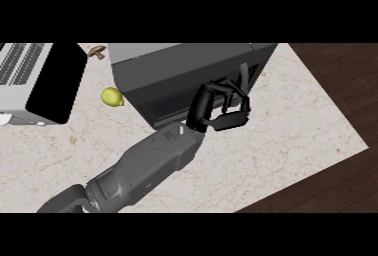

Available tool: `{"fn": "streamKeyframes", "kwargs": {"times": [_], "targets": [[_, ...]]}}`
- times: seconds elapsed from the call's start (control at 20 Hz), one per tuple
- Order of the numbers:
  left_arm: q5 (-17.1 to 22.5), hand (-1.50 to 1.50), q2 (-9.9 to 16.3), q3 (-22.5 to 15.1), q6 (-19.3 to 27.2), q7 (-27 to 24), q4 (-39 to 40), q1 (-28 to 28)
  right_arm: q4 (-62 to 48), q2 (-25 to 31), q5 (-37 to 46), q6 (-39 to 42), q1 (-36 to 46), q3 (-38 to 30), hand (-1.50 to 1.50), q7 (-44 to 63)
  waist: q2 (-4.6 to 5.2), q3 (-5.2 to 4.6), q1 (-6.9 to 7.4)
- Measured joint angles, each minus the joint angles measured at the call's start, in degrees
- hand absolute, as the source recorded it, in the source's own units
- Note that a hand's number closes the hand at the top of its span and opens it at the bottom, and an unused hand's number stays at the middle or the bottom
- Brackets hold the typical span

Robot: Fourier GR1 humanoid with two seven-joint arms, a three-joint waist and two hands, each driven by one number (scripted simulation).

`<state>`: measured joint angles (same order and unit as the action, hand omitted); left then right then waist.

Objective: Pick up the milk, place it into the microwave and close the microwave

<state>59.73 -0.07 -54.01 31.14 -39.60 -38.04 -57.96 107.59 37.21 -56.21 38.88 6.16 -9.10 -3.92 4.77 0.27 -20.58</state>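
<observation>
Closing step appears in hand: the dark grey box-shaped microwave (193, 75) sits at the far middle of the pale marbled tabletop (295, 130), its door looking shut or nearly so. The milk is not visible; presumably inside, cannot confirm. One grey forearm crosses from near left, and which arm it is cannot be told; its black robot hand (220, 106) rests against the microwave's near-right front, fingers bent, holding nothing visible. Next move, if any: press the door flush, then retract. A small yellow lemon (112, 96) lies left of the microwave.

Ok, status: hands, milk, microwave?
One hand at the microwave front, fingers curled, holding nothing seen. Other hand out of view. Milk not visible. Lemon left of microwave, clear of the arm.
</observation>
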Motion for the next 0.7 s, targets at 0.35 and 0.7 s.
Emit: {"fn": "streamKeyframes", "kwargs": {"times": [0.35, 0.7], "targets": [[1.7, 1.5, -0.1, -2.3, 0.5, 2.0, 0.0, -0.7, 0.9, 1.3, -1.7, 0.2, -0.8, -1.3, -1.5, 0.3, -0.39, -0.2, 1.29], [4.2, -1.5, -0.1, -3.4, -0.5, 2.3, -0.4, 0.2, 2.2, 2.6, -3.1, -0.2, -2.8, -3.0, -1.5, 1.0, -0.77, -0.38, 3.11]]}}
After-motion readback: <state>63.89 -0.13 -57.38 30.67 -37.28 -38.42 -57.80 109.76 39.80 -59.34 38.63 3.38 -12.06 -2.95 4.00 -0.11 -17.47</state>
